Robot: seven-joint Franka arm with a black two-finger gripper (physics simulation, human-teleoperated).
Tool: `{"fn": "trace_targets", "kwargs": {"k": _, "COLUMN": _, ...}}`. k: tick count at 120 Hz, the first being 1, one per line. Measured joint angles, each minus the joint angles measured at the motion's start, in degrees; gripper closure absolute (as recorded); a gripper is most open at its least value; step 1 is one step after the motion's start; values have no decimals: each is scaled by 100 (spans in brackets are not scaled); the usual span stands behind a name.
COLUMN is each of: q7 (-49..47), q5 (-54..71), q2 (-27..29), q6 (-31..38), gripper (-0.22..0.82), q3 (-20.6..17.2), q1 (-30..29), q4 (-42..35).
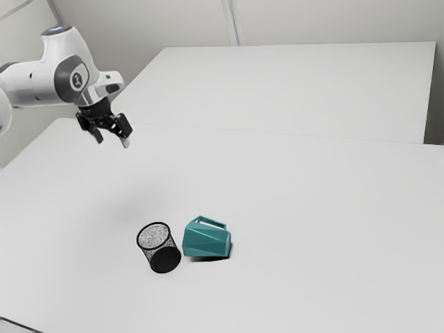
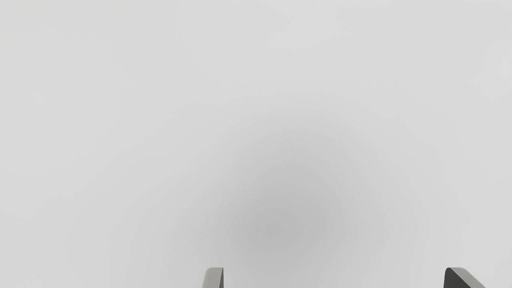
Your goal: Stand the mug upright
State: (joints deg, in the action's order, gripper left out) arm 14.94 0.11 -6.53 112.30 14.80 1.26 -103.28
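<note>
A teal faceted mug lies on its side on the table in the exterior view, its handle upward and one end facing the black mesh cup beside it. High above the table, toward the exterior view's upper left, hangs my gripper, well away from the mug. In the wrist view the gripper has its two fingertips wide apart, with nothing between them and bare table surface beyond.
A black wire-mesh cup stands right next to the mug, on its exterior-view left side. The white table reaches far around both. Behind it is another white surface, with pale walls further back.
</note>
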Motion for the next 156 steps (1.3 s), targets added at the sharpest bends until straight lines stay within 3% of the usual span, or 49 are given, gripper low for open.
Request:
{"fn": "trace_targets", "kwargs": {"k": 17, "q7": 47, "q5": -174, "q2": 168, "q6": 93, "gripper": 0, "q3": 50, "q1": 54, "q4": -178}}
{"fn": "trace_targets", "kwargs": {"k": 60, "q7": 480, "q5": -2317, "q2": 352, "q6": -378, "gripper": 0, "q3": 91, "q1": 192, "q4": -807}}
{"fn": "trace_targets", "kwargs": {"k": 156, "q7": 1123, "q5": -4033, "q2": -439, "q6": -562, "gripper": 0, "q3": 119, "q1": 698, "q4": -1478}}
